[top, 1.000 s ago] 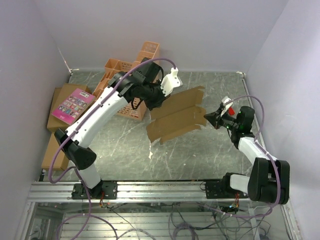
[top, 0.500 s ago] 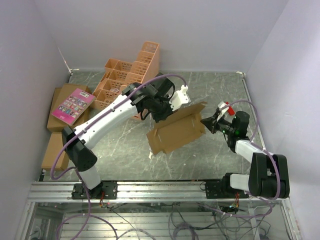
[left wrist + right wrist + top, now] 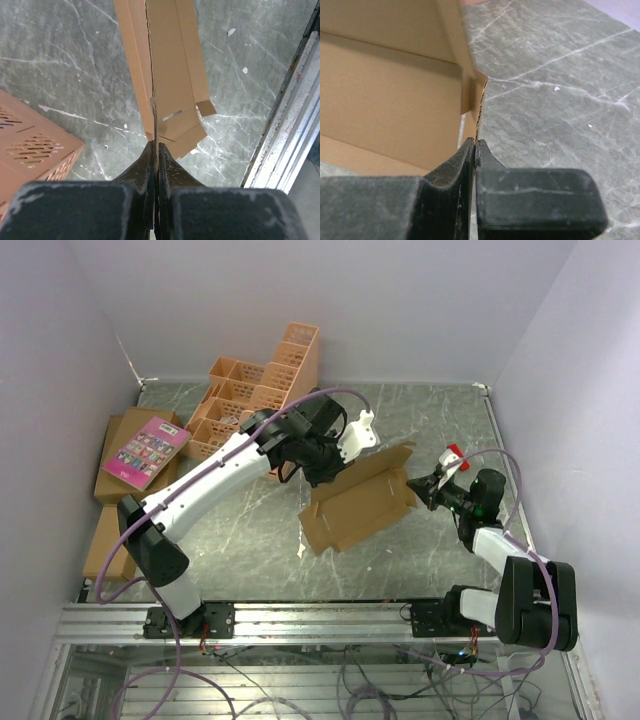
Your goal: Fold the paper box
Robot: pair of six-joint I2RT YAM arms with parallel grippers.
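Note:
The paper box (image 3: 355, 502) is a brown cardboard sheet with flaps, partly folded, in the middle of the table. My left gripper (image 3: 322, 478) is shut on its far long wall; in the left wrist view the wall's edge (image 3: 153, 75) runs straight out from between the closed fingers (image 3: 155, 150). My right gripper (image 3: 414, 486) is shut on the box's right end flap; in the right wrist view the corrugated edge (image 3: 481, 112) sits pinched between the fingertips (image 3: 475, 148), with the box's inside (image 3: 385, 90) to the left.
An orange plastic lattice crate (image 3: 260, 390) stands at the back left, also in the left wrist view (image 3: 30, 150). A pink book (image 3: 146, 452) lies on brown cartons (image 3: 108, 540) at the left. A metal rail (image 3: 300, 620) lines the near edge.
The left gripper swung down and toward the front with the long wall, standing it up. The box shifted slightly toward the front. The right gripper kept its hold on the right flap.

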